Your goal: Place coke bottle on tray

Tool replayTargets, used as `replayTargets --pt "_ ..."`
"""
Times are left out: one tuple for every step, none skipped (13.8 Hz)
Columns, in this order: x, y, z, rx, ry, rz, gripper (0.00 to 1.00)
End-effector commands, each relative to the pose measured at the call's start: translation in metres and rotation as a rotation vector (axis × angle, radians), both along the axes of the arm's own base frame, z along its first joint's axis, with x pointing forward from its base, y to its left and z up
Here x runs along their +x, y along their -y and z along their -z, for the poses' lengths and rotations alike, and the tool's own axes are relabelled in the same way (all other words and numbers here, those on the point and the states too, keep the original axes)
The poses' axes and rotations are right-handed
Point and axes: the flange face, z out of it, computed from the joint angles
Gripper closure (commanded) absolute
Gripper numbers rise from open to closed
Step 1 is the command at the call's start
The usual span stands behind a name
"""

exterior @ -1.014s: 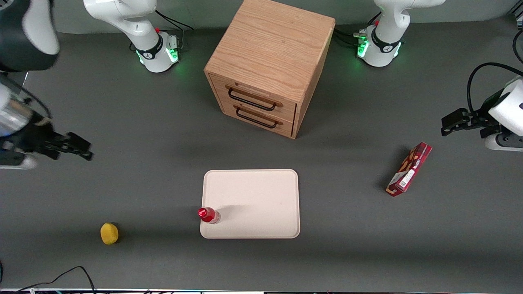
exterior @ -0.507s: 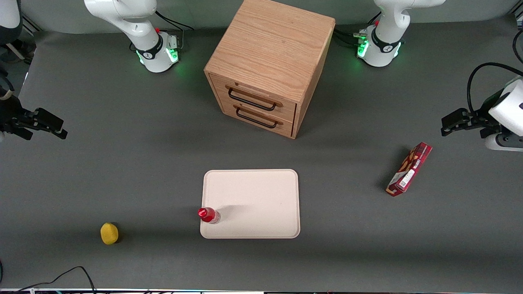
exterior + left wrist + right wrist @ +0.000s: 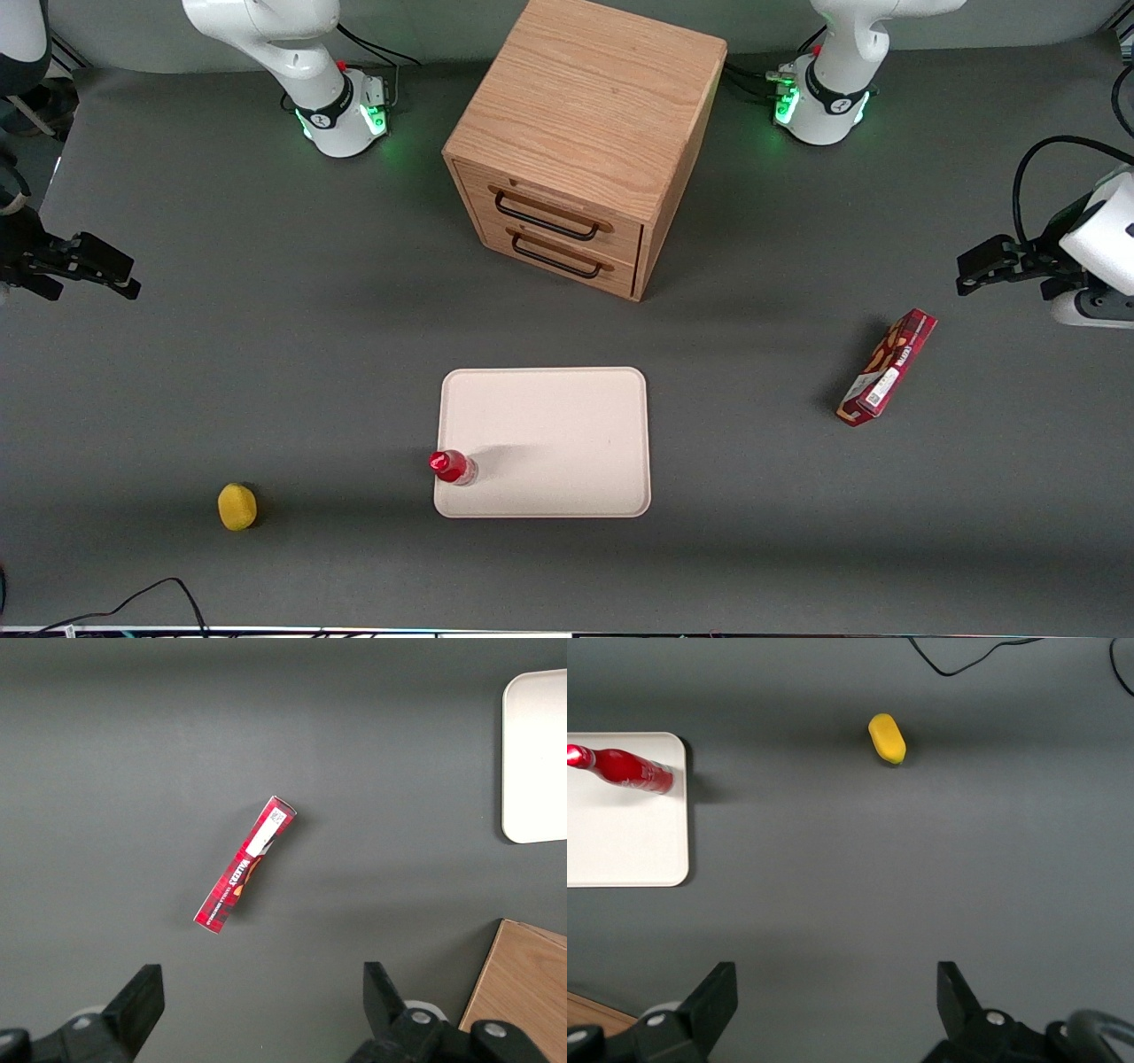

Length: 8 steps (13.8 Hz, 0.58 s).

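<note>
One gripper is seen at the working arm's end of the table, its fingers spread and empty. One yellow lemon-like object lies nearer the front camera than it. One coke bottle stands upright on one tray, well apart from the gripper. One wooden cabinet and one red snack box rest on the dark grey table.

I count 1 coke bottle, 1 tray, 1 wooden cabinet w/ 2 drawers, 1 yellow lemon, 1 red snack box, 1 gripper at the working arm's end.
</note>
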Motion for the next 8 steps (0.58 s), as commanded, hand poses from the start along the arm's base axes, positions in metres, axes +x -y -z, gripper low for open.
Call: replayTargets --pt "0.0002 -0.0023 -0.0048 -0.02 -0.006 -0.022 0.0" --pt "0.0005 -0.0002 -0.0032 -0.016 -0.009 -0.018 0.0" --pt "0.0006 -0.0007 -0.0038 -0.009 -0.007 -0.012 0.0" --pt "0.001 -0.0018 -0.0058 -0.007 -0.004 -0.007 0.0" --pt "0.0038 -0.0026 -0.002 -0.007 -0.01 -0.007 0.0" --pt "0.007 -0.0017 0.0027 -0.007 -0.017 -0.005 0.0" --pt "0.007 -0.0017 0.002 -0.007 -0.016 -0.007 0.0" --pt "0.007 -0.0008 0.002 -0.007 -0.016 -0.008 0.0"
